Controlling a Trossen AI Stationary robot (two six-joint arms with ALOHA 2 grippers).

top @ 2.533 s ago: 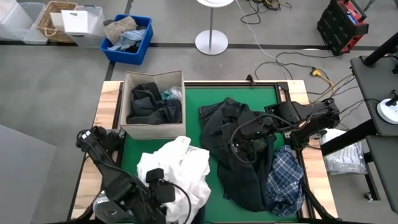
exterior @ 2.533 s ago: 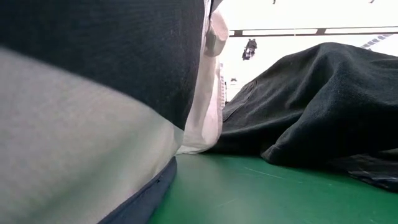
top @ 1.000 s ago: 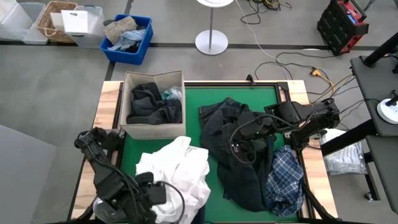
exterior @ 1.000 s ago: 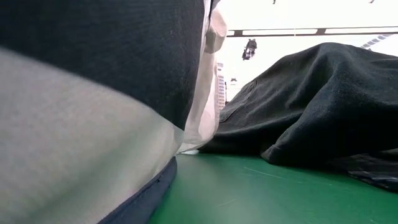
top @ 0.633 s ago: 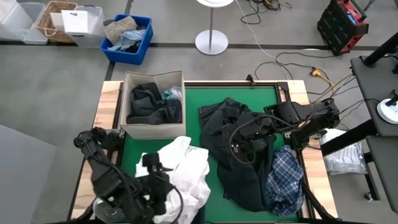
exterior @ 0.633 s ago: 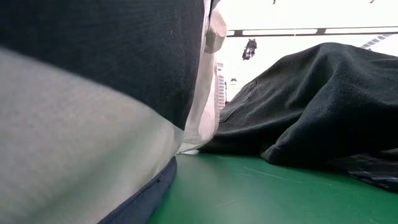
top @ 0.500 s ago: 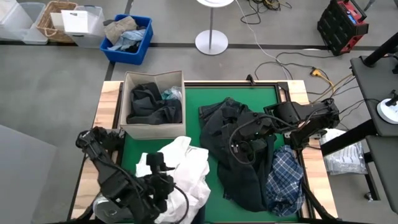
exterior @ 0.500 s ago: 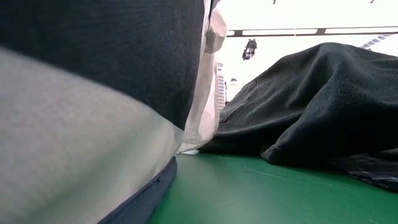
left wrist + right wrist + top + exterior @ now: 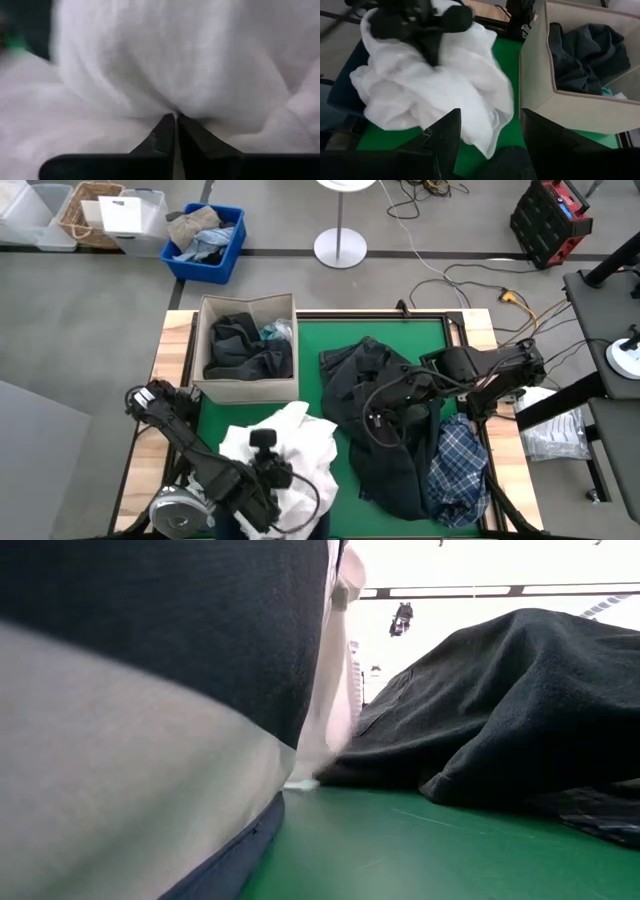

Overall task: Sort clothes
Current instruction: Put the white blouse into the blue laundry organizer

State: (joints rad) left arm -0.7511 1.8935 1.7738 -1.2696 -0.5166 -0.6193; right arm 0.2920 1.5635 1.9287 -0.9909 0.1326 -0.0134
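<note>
High view: left gripper [image 9: 268, 463] is sitting on the white pile [image 9: 300, 455] at the front-left of the bench [image 9: 400, 340], fingers buried in cloth. Dark clothes [image 9: 385, 430] are spreading across the centre and right, long axis running front to back; plaid shirt [image 9: 458, 463] is lying at the front-right, touching them. Right gripper [image 9: 385, 415] is resting over the dark heap, well apart from the white pile. Beige box [image 9: 247, 305] at the back-left is holding dark garments plus a teal one [image 9: 272, 332]. Box is lying just behind the white pile, so the left arm is the nearer one for any carry to it. Green mat between pile and box looks open; the front bench edge is close to the pile.

Low view: white cloth [image 9: 335, 690] is hanging close to the lens; the dark heap [image 9: 500, 700] is mounding at right, bare mat in front.

Left wrist view: both fingers [image 9: 165, 135] are pressing together, tips pinched into a white fold [image 9: 170, 65]. Gripper is clamping white cloth.

Right wrist view: right fingers [image 9: 445, 135] are standing wide apart, holding nothing. Facing the white pile [image 9: 430, 85], the left arm on it, and the box [image 9: 580, 105] beside it.
</note>
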